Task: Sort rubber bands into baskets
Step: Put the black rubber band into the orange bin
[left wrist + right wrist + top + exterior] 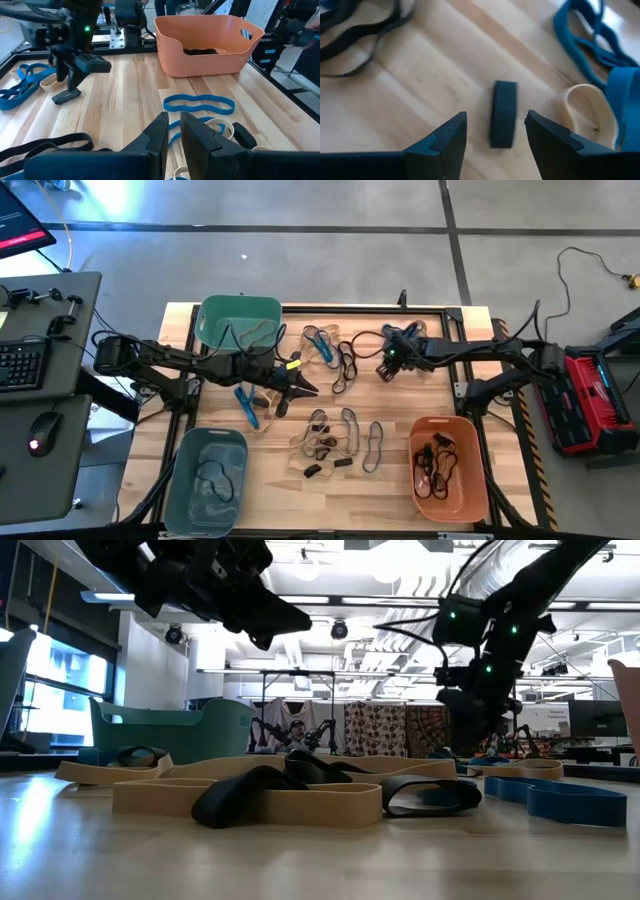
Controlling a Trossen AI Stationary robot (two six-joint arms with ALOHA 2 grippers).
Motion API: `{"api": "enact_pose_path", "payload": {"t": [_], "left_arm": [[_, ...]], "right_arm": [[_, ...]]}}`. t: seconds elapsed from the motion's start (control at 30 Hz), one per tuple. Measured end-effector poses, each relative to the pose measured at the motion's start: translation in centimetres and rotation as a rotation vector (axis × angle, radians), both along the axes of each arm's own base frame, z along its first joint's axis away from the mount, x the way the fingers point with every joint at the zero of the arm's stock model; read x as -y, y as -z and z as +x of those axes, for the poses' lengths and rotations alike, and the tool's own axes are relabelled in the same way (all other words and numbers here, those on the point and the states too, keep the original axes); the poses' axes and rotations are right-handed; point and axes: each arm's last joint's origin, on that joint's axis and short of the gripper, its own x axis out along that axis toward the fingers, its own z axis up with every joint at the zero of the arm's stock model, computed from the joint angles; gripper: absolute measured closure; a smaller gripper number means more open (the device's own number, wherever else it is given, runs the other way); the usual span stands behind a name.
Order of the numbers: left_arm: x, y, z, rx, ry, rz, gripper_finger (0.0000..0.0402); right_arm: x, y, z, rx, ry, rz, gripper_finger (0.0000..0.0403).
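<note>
Risk: miss or pinch-flick | right gripper [496,131] about half open, empty, over small dark flat rubber band [503,120] on pale wooden table [420,90], orange plastic basket [450,470] well apart | left gripper [172,135] nearly closed, seemingly empty, at centre | thin band may slide.

Robotics lab, exposed ceiling ducts [400,565], other robot arms [290,735] behind, desk keyboard [20,365]
</note>
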Motion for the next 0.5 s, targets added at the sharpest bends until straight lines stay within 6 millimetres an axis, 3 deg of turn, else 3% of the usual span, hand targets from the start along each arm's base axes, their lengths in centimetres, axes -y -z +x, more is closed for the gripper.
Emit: {"api": "enact_pose_path", "payload": {"t": [0.5], "left_arm": [[0.0, 0.1, 0.0, -0.008, 0.0, -0.003, 0.0362]], "right_arm": [[0.2, 3.3, -2.0, 0.08, 0.008, 0.052, 0.0211]]}}
